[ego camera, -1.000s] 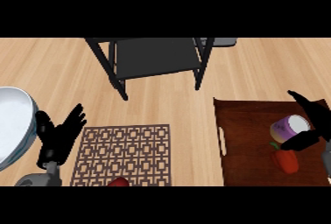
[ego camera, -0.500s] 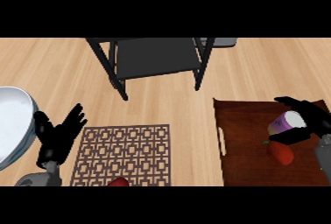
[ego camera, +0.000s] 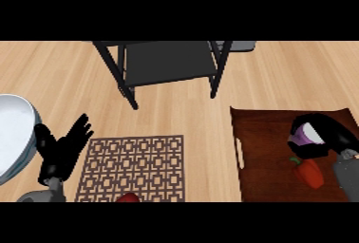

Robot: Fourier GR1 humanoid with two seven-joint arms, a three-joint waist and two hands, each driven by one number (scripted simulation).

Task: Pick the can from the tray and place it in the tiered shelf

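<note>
**Worktop Holdings, Head View**

Items counted: one tiered shelf (ego camera: 168, 66), black-framed with dark grey shelves, stood at the far middle of the wooden worktop (ego camera: 63, 76). One dark brown tray (ego camera: 266, 142) lay at the near right. One can (ego camera: 306, 135), purple with a pale end, was over the tray's right part. One red pepper (ego camera: 310, 172) with a green stem lay on the tray, just nearer than the can. One brown lattice-patterned mat (ego camera: 133, 166) lay at the near middle. One white bowl (ego camera: 15, 133) sat at the left edge. One small red object (ego camera: 127, 198) showed at the mat's near edge. Two robot hands were in view.

Hidden or cut off: the shelf's top ran out of view at the far edge, and a grey object behind its right side was too cropped to name. The bowl was cut by the left edge. The red object at the mat was mostly cut off and could not be identified. The tray's near edge and right side were out of view or covered by the right forearm. Much of the can was covered by fingers.

Robot hands: the right robot hand (ego camera: 329, 137) was curled round the can, fingers wrapping over its top and side. The left robot hand (ego camera: 64, 149) rested between bowl and mat, fingers spread and pointing up, touching nothing.
</note>
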